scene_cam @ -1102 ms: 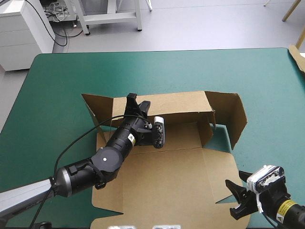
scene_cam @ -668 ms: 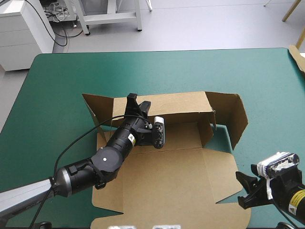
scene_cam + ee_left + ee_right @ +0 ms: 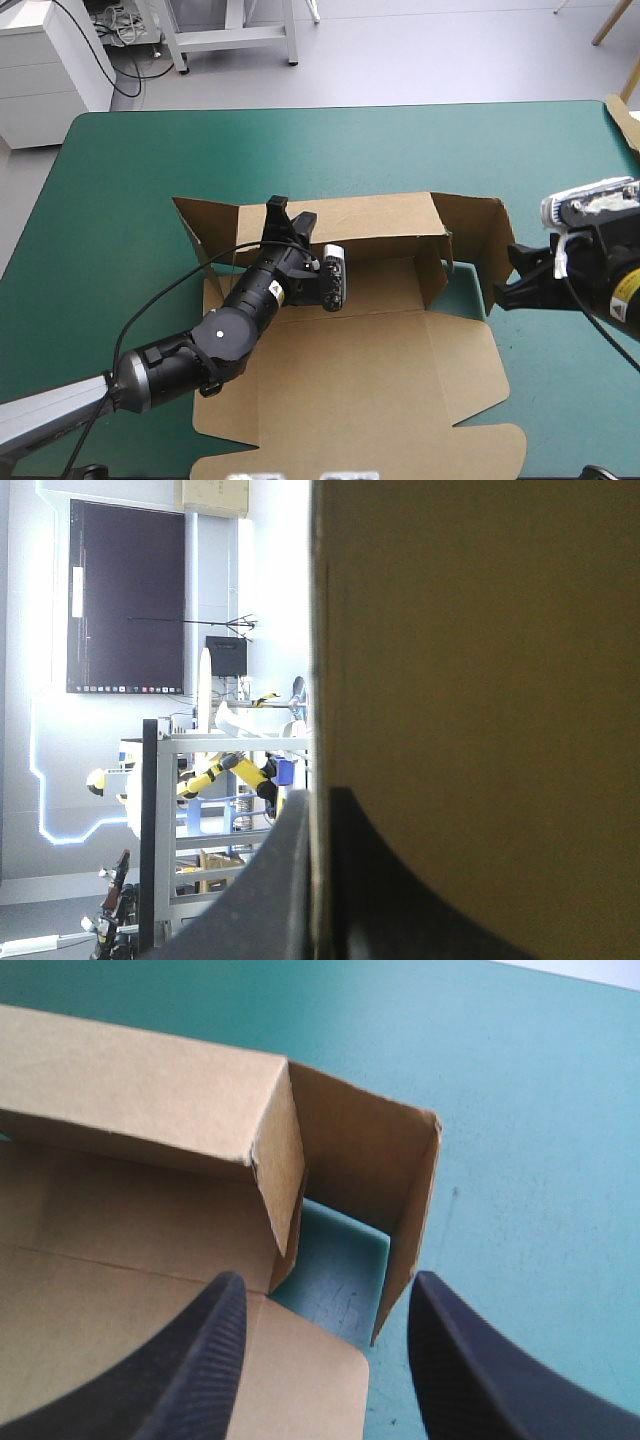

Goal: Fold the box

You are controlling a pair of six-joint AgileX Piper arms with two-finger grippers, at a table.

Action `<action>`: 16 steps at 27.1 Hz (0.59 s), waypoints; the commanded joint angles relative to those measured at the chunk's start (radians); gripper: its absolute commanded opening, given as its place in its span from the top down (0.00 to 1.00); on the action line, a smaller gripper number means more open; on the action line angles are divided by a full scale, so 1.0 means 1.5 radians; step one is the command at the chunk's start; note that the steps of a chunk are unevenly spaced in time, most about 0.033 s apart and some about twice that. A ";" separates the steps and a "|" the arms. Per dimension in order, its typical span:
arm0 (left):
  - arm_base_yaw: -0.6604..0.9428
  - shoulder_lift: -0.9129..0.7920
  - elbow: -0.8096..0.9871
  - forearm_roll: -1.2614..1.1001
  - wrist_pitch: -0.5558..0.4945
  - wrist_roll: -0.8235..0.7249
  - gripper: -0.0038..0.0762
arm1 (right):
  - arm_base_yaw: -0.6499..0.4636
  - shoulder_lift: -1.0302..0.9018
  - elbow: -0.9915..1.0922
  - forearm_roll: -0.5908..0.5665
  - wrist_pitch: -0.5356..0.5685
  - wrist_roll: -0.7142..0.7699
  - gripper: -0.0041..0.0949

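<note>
The brown box point(image 3: 370, 370) lies mid-table in the high view, its lid flat toward the near edge and its back wall point(image 3: 350, 215) raised. My left gripper point(image 3: 283, 215) is shut on the top edge of that wall near its left end. In the left wrist view the board point(image 3: 480, 680) stands between the black fingers point(image 3: 270, 880). At the box's right end, a side flap point(image 3: 495, 245) stands upright and bent. My right gripper point(image 3: 508, 275) is open just beside this flap. In the right wrist view the flap point(image 3: 405, 1200) stands ahead of the right gripper point(image 3: 328, 1285), between the finger lines.
A strip of more brown board point(image 3: 625, 115) pokes in at the table's far right corner. The teal-green cover point(image 3: 330, 150) runs broad beyond the box to the far edge and shows again right of the flap point(image 3: 540, 1160).
The right gripper has travelled from the near right corner of the table away from the near edge, up to the box's right flap. The left arm and the box have not moved.
</note>
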 commanded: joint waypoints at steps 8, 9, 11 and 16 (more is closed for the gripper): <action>-0.003 -0.021 -0.020 0.031 0.016 -0.007 0.96 | -0.013 0.136 -0.182 -0.072 -0.031 -0.004 0.48; -0.003 -0.021 -0.020 0.031 0.016 -0.007 0.96 | -0.024 0.147 -0.191 -0.072 -0.031 -0.007 0.48; -0.003 -0.021 -0.020 0.031 0.016 -0.007 0.96 | -0.053 0.168 -0.205 -0.068 -0.031 -0.016 0.48; -0.003 -0.021 -0.020 0.031 0.016 -0.007 0.96 | -0.170 0.221 -0.240 0.034 -0.031 -0.094 0.48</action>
